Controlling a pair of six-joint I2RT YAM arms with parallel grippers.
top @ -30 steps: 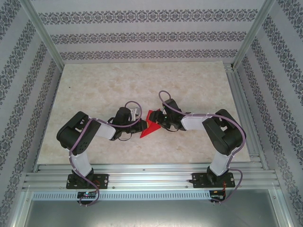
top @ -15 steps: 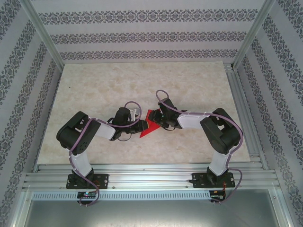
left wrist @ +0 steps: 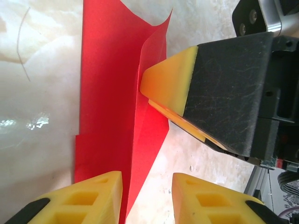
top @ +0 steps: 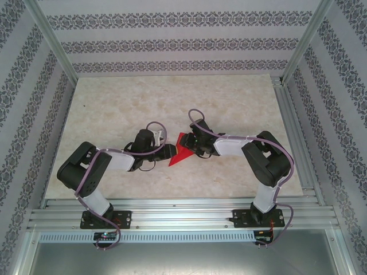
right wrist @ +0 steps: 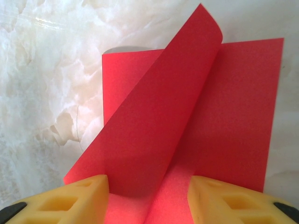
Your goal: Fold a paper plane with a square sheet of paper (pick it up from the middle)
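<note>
Corner fold in hand at table (top: 114,103) centre — right pincer (right wrist: 149,189) splayed astride the paper (right wrist: 233,116), left pincer (left wrist: 147,189) released; next, press the raised flap flat

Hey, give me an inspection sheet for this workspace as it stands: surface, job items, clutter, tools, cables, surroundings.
Surface: pale marbled table, glossy.
Job's things: red sheet of paper lying mid-table between the arms, partly folded, one flap curling up off the rest; not yet a plane.
Clutter: nothing seen.
Tools: left tool open, at the paper's edge; right tool open, fingers either side of the raised flap.
Cables: purple cables looped along both arms.
Surroundings: patterned walls on three sides, aluminium frame around the table.
</note>
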